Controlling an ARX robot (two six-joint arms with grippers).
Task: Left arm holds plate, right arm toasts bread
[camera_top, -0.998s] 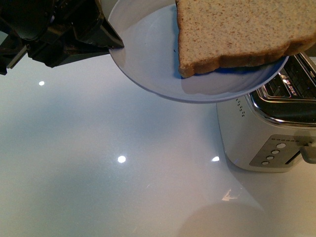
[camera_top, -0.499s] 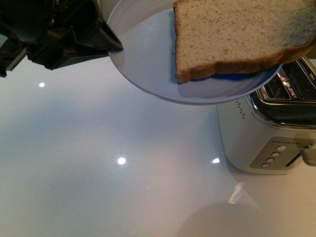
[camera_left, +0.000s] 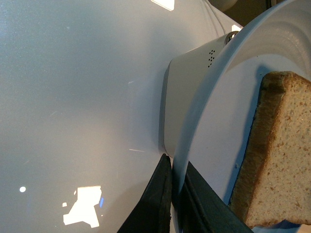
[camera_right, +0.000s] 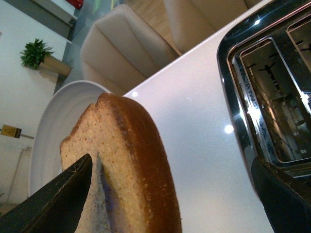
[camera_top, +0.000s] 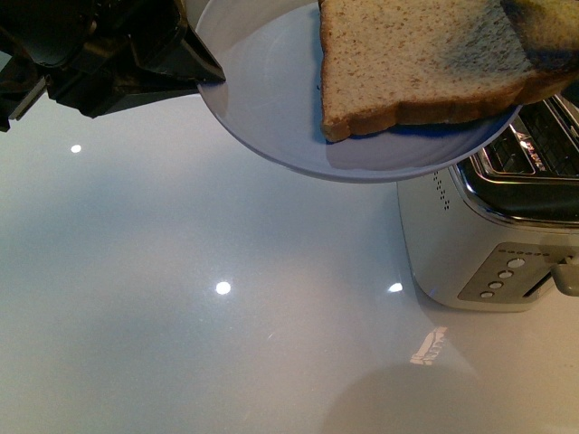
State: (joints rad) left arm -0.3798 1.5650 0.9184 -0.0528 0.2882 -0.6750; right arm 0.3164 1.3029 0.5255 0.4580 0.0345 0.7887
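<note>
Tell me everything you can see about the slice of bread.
The bread is one slice of light brown wholemeal, with a speckled crumb, a darker crust and one rounded end. It rests on the pale plate, which the left gripper clamps by the rim, held in the air near the toaster. The right gripper straddles its rounded end, open, with one dark finger close against its face; whether they touch is unclear.

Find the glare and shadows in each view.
Front view: lamp spots glint on the glossy table; the bread casts a bluish shadow on the plate. Left wrist view: a blown-out white reflection on the table. Right wrist view: glare inside the toaster slots.
</note>
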